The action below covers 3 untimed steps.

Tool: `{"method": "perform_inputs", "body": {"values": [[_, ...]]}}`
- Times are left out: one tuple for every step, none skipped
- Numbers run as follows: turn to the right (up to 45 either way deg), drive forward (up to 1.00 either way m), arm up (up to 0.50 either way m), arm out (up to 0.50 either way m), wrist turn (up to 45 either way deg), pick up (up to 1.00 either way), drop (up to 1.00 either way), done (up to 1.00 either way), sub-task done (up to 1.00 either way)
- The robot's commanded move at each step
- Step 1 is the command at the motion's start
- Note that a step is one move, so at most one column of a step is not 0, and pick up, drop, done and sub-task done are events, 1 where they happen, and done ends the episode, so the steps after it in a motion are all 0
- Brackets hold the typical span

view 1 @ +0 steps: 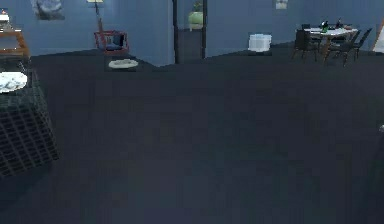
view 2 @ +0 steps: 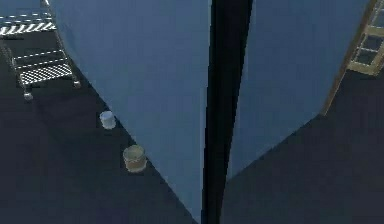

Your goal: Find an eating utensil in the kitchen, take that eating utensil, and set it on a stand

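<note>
Jaws: cannot tell their state. Utensil: cannot tell where it is. My guess is the dining counter (view 1: 335, 33), far right of the doorway (view 1: 188, 30).

Risks:
- The wire rack (view 1: 22, 120), left of the doorway and much nearer, could snag the base on a turn.
- The blue wall (view 2: 140, 70) is close on the arm side, so extending would hit it.
- The pale cup (view 2: 107, 120) and tan jar (view 2: 134, 157) on the floor could get knocked.
</note>
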Motion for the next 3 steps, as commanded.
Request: {"method": "perform_inputs", "body": {"values": [[0.0,0.30,0.00,0.00,0.0,0.00,0.00,0.00,0.00],[36.0,0.00,0.00,0.00,0.0,0.00,0.00,0.00,0.00],[3.0,0.00,0.00,0.00,0.0,0.00,0.00,0.00,0.00]]}}
